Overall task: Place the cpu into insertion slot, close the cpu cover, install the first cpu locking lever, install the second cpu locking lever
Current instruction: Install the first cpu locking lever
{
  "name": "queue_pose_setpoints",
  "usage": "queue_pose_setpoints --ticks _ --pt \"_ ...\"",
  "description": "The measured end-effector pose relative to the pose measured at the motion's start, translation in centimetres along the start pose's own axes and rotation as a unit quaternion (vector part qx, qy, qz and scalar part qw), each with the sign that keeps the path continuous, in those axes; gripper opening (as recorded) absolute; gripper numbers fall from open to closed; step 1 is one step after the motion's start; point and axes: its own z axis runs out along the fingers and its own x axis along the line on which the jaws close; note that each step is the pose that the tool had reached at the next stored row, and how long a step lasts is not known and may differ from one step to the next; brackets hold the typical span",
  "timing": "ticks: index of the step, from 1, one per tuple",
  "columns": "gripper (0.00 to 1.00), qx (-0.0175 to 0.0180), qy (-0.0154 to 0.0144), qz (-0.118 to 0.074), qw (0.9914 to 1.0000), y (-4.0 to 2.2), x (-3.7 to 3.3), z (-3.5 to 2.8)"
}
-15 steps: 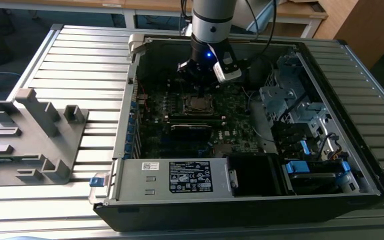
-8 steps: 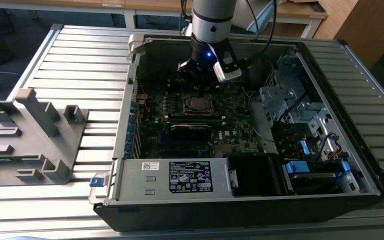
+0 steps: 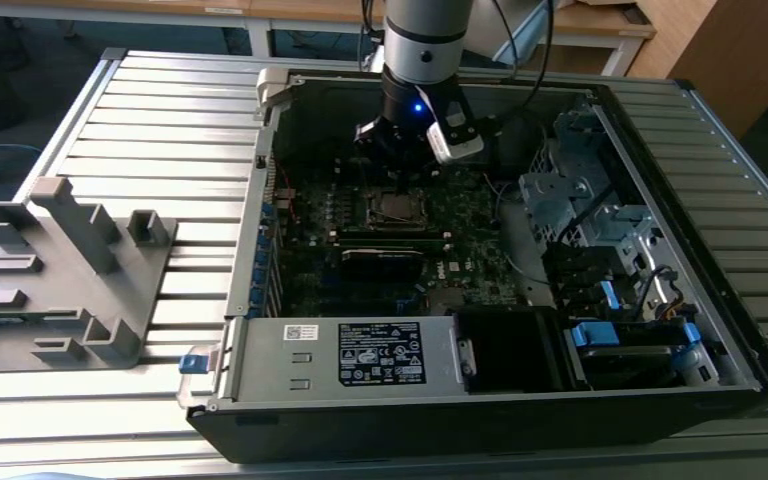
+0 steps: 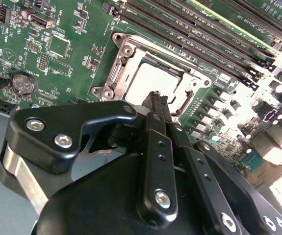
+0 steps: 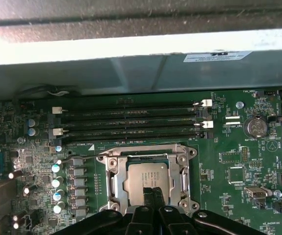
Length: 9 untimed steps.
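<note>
Hanging low inside the case with the gripper (image 4: 156,97) pinched narrow, nothing held, tips just over one edge of the cpu (image 5: 141,177). Cpu seated flat in its socket, cpu cover (image 5: 114,181) down around it. Just beside, memory slots (image 5: 131,120) on the green board (image 5: 221,147), inside the open computer case (image 3: 491,430) on the slatted table (image 3: 157,120)
</note>
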Motion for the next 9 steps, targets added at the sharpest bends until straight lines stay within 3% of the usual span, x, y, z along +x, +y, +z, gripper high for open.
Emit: queue_pose_setpoints --ticks 9 --pt "0.1 -0.0001 0.0 0.0 1.0 0.01 0.0 -0.95"
